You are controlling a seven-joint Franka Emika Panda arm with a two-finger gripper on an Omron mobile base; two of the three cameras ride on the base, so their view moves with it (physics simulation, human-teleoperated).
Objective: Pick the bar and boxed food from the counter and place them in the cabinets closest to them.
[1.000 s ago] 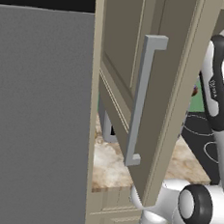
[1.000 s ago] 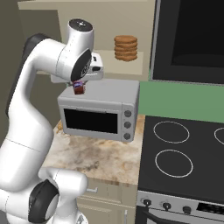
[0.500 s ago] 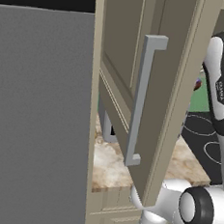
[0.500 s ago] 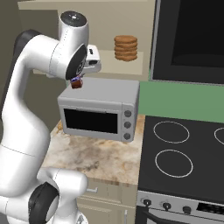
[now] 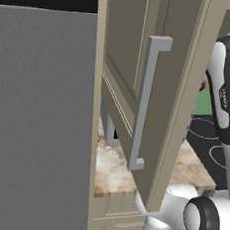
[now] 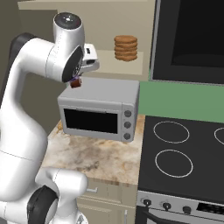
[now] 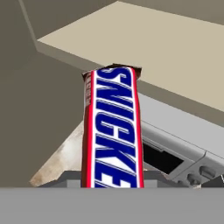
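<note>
The gripper (image 6: 79, 78) is closed on the bar (image 7: 113, 131), a candy bar in a brown wrapper with a white face, red border and blue lettering. In the hand view the bar stands lengthwise out from between the finger tips, its far end pointing toward the front edge of the cabinet shelf (image 7: 175, 43). In the right base view a short dark-red end of the bar (image 6: 76, 82) shows under the hand, just above the left end of the toaster oven's top.

Directly below the gripper sits the toaster oven (image 6: 100, 109), a grey box with a dark glass door and three knobs at its right side. It rests on the counter (image 6: 100, 157), whose marbled beige-and-brown top extends forward of the oven.

Just ahead of the gripper and at about its height is the open cabinet (image 6: 131, 17) with a plain beige interior. On its shelf, to the right of the gripper and apart from it, stands a stack of brown cookies (image 6: 126, 47).

To the right of the gripper and lower lies the black stovetop (image 6: 183, 162) with white rings. Above it is a black microwave (image 6: 190, 39).

In the left base view the open cabinet door (image 5: 139, 89) with its grey bar handle (image 5: 145, 102) stands edge-on in front of the arm.
</note>
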